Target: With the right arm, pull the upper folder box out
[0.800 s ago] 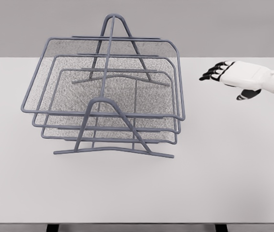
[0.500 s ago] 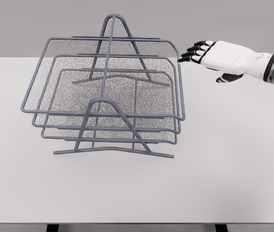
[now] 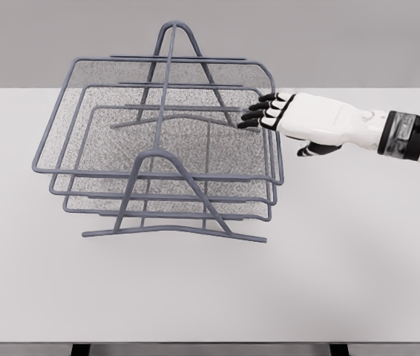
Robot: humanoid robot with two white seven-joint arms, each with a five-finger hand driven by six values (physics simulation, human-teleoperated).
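Observation:
A grey-blue wire rack [image 3: 171, 226] with three stacked mesh trays stands on the white table [image 3: 343, 259], left of the middle. The upper tray [image 3: 158, 122] is the widest and its rim runs along the rack's right side. My right hand [image 3: 269, 111], white with black fingertips [image 3: 253, 116], comes in from the right edge. Its fingers reach over the upper tray's right rim, slightly curled above the mesh, and hold nothing. The thumb hangs below the palm outside the rim. Whether the fingers touch the rim is unclear. The left arm is out of view.
The rack's two arched end frames [image 3: 174, 44] rise at the front and back of the trays. Bare white table surface stretches in front of and to the right of the rack.
The right hand has moved left and slightly down, from beside the rack's back right corner to over the upper tray's right rim. The rack has not moved.

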